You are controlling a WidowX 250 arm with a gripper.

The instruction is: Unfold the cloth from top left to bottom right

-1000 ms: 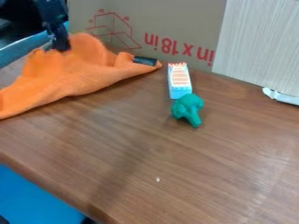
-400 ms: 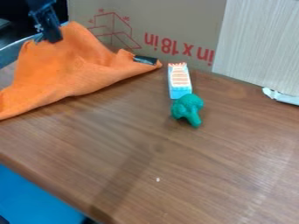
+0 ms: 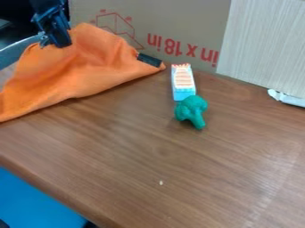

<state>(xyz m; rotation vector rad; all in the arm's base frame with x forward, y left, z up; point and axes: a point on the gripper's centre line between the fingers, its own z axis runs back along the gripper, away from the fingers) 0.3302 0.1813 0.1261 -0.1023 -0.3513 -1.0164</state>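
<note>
The orange cloth (image 3: 77, 67) had smoothed beside its tag (image 3: 149, 60) as my gripper (image 3: 55, 41) rose, slight unfolding progress; I couldn't tell the jaws' opening or hold.

From my remote station I record red print (image 3: 182, 50) on the brown carton (image 3: 179, 18), upside down in my camera view, reading "in x 18in". Small red marks (image 3: 128, 19) around the line diagram (image 3: 116, 26) on that carton are too small for me to read. Marks on the dark label (image 3: 149, 60) of the orange cloth (image 3: 83, 71) are likewise illegible to me.
</note>
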